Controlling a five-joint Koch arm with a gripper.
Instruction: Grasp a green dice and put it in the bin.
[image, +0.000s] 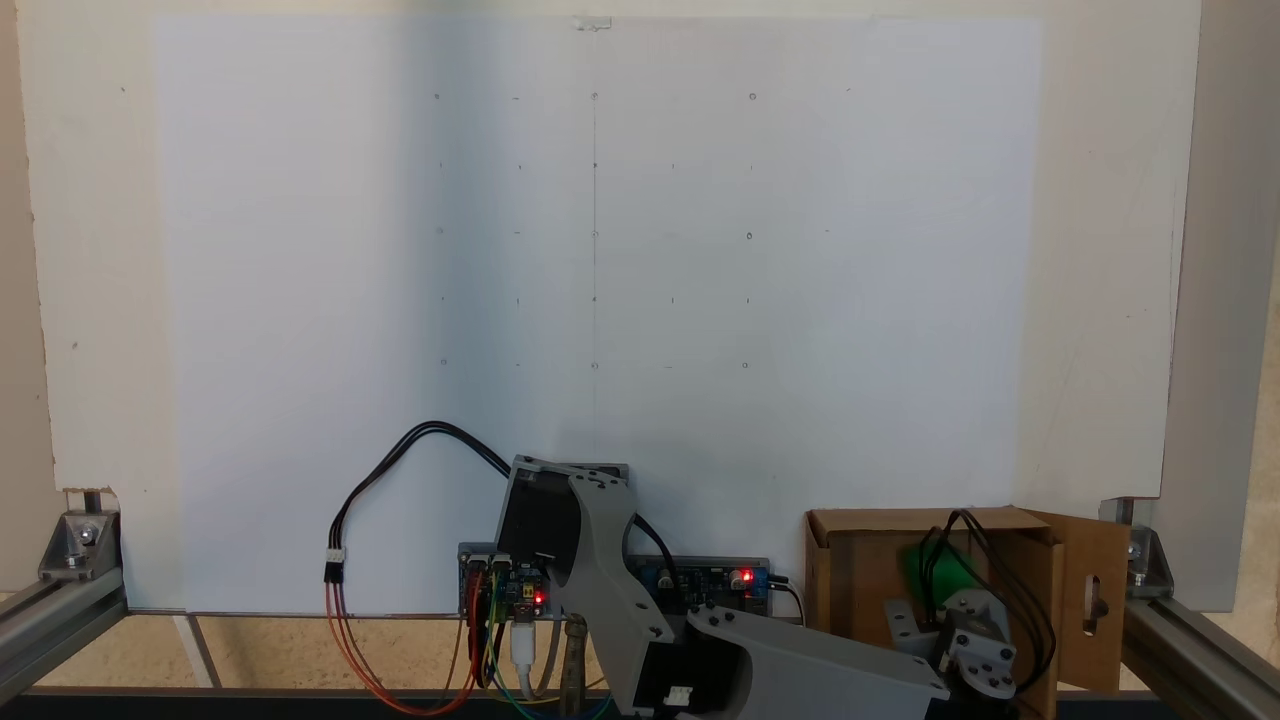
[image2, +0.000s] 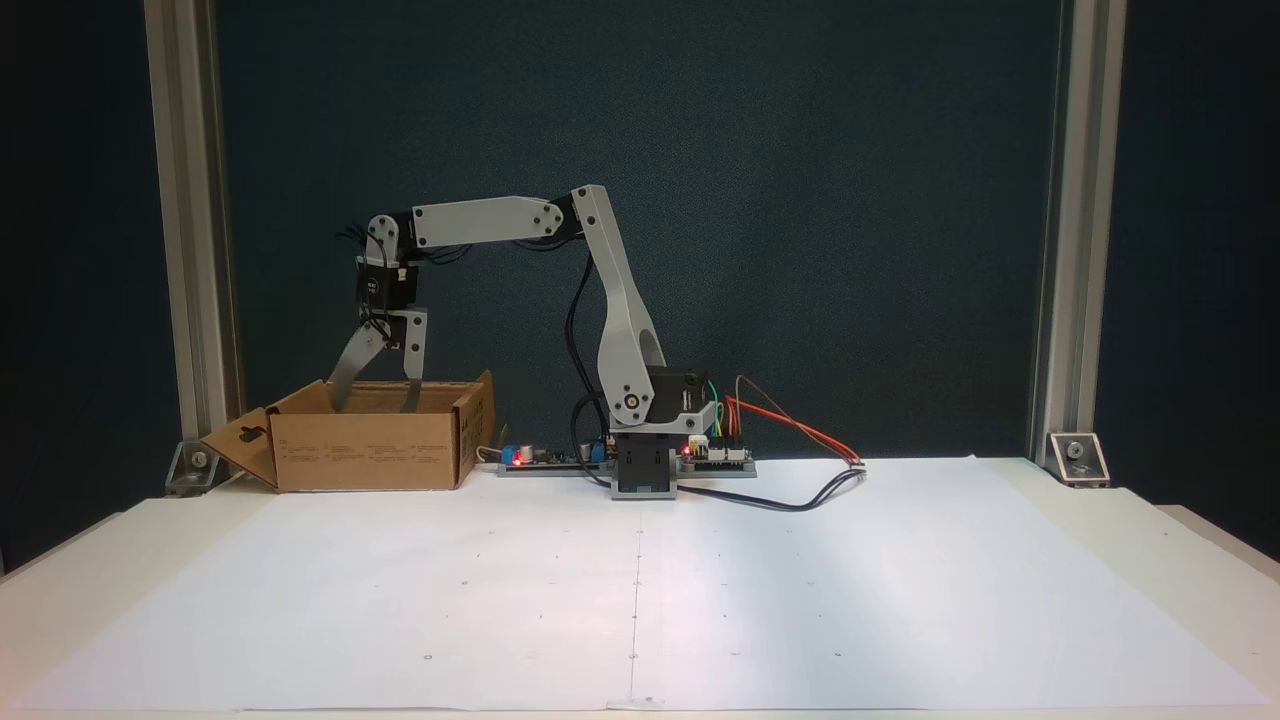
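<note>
The bin (image2: 365, 450) is a brown cardboard box at the left of a fixed view, with one flap folded outward showing a slot cutout. My gripper (image2: 372, 400) hangs at a slant over it, fingers spread wide apart, their tips dipping just below the rim. Nothing sits between the fingers. In a fixed view from above, the bin (image: 860, 575) stands at the lower right. The green dice (image: 932, 572) appears there as a blurred green patch inside the bin, under the wrist and its black cables. I cannot tell whether it rests on the bin floor.
The arm's base (image2: 645, 470) and circuit boards (image2: 545, 458) with red lights stand right of the bin. Loose wires (image2: 800, 470) trail over the white paper sheet (image2: 640, 590). Aluminium posts (image2: 190, 230) frame both sides.
</note>
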